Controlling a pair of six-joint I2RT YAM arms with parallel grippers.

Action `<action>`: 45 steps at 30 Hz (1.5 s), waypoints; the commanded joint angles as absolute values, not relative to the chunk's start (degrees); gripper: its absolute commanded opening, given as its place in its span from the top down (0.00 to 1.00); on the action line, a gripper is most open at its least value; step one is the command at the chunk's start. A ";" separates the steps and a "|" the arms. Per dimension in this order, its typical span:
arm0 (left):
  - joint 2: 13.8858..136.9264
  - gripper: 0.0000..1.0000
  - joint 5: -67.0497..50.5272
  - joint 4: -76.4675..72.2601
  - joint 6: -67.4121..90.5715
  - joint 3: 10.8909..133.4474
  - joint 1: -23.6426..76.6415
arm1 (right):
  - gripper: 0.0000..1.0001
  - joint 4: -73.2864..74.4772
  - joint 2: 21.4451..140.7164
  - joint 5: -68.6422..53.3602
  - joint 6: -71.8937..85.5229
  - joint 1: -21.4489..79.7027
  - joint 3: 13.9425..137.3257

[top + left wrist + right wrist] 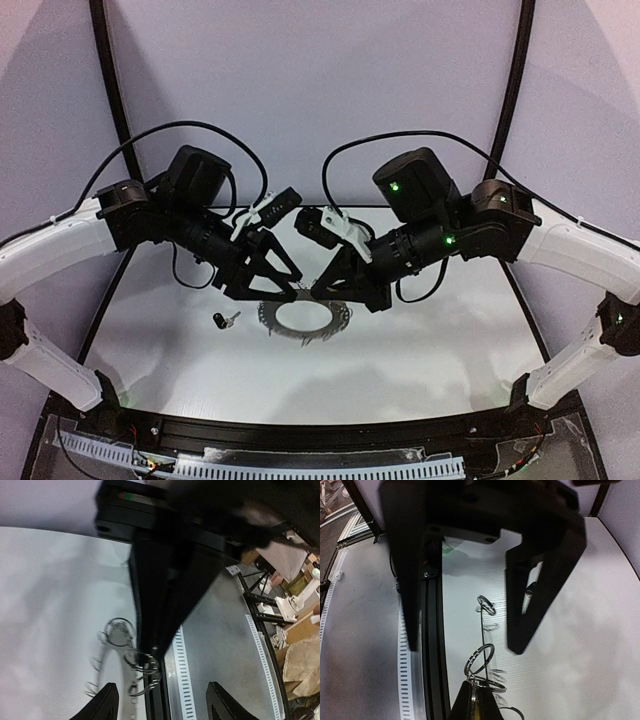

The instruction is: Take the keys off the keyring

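The keyring, a flat grey hoop fringed with wire loops, sits mid-table. My right gripper is shut on its far rim. In the right wrist view the hoop runs edge-on up from my shut right gripper, and a sliver of yellow shows between the pads. My left gripper stands open just left of the right one. In the left wrist view my left gripper straddles the hoop's looped rim and the right finger. A black-headed key lies loose on the table, left of the hoop.
The white table ends at a black front rail with a perforated strip beyond it. Cables loop behind both arms. The two gripper bodies crowd together above the hoop's far side.
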State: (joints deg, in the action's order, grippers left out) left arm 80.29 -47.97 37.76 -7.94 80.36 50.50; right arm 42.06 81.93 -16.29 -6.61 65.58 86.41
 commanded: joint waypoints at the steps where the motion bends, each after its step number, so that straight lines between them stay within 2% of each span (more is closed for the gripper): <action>1: 79.13 0.39 -49.25 42.00 -17.02 82.96 51.67 | 1.00 42.44 79.82 -16.69 -8.57 65.16 88.16; 7: 80.50 0.42 -51.37 45.02 -23.39 85.52 51.95 | 1.00 42.98 79.85 -17.85 -9.15 65.21 89.18; 10: 82.48 0.46 -49.99 49.07 -26.16 89.04 53.07 | 1.00 41.92 79.65 -17.81 -9.03 65.19 89.17; 12: 83.09 0.52 -50.12 50.11 -26.45 89.90 53.46 | 1.00 41.99 79.88 -17.54 -8.85 65.21 89.37; 21: 83.67 0.61 -46.05 49.47 -25.93 89.67 54.71 | 1.00 40.06 78.85 -18.52 -6.45 65.21 88.78; 36: 83.87 0.69 -39.35 47.52 -23.68 89.53 56.37 | 1.00 37.82 77.97 -20.23 -3.45 65.15 88.48; 42: 83.77 0.88 -39.24 45.79 -22.56 89.53 56.65 | 1.00 36.66 78.22 -20.15 -2.32 65.17 88.07; 45: 83.43 0.91 -38.77 45.49 -22.37 89.16 56.69 | 1.00 35.84 77.69 -19.11 -1.23 65.19 87.99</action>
State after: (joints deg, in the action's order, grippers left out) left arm 83.05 -40.91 44.75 -23.38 89.43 55.83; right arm 43.55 79.40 -19.07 -2.79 65.25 87.42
